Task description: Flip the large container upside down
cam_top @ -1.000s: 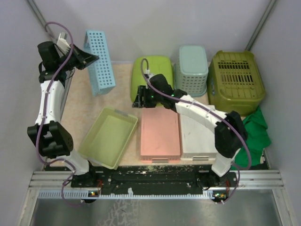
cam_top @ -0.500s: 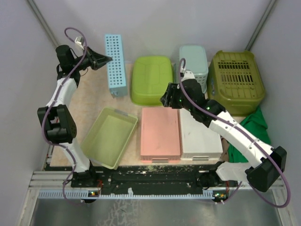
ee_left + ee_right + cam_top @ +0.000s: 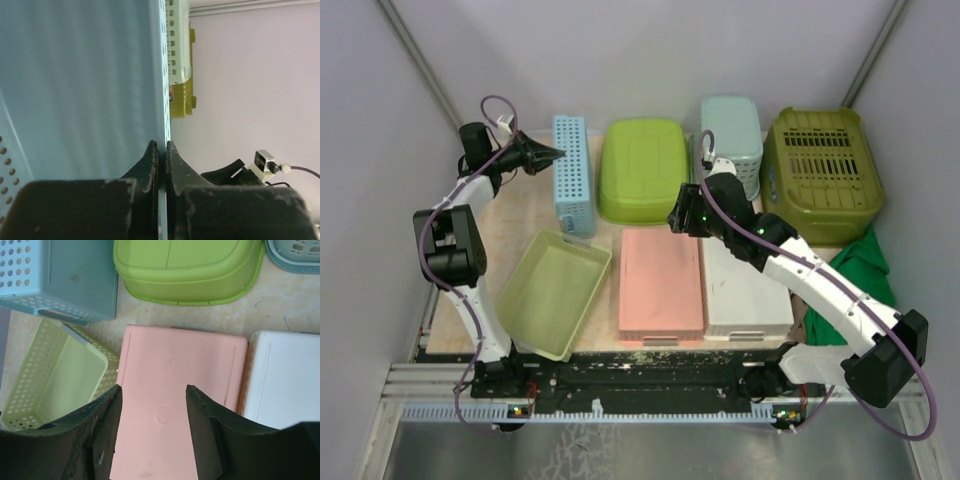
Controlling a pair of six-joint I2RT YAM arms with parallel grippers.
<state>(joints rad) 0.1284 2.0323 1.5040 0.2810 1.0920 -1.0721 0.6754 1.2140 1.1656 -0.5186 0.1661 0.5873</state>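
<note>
– where's the blue container [image 3: 572, 175]?
– back left, up on its side beside the lime tub [image 3: 642, 170], its wall pinched in the left gripper [image 3: 550, 155].
– and the right gripper [image 3: 153, 390]?
– jaws spread over the pink bin [image 3: 660, 280].

pale blue perforated container [image 3: 573, 175], standing on its side

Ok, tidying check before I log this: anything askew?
Yes. The blue basket stands on its side, its wall pinched by the left gripper, and the pale green tray lies skewed, open side up.
</note>
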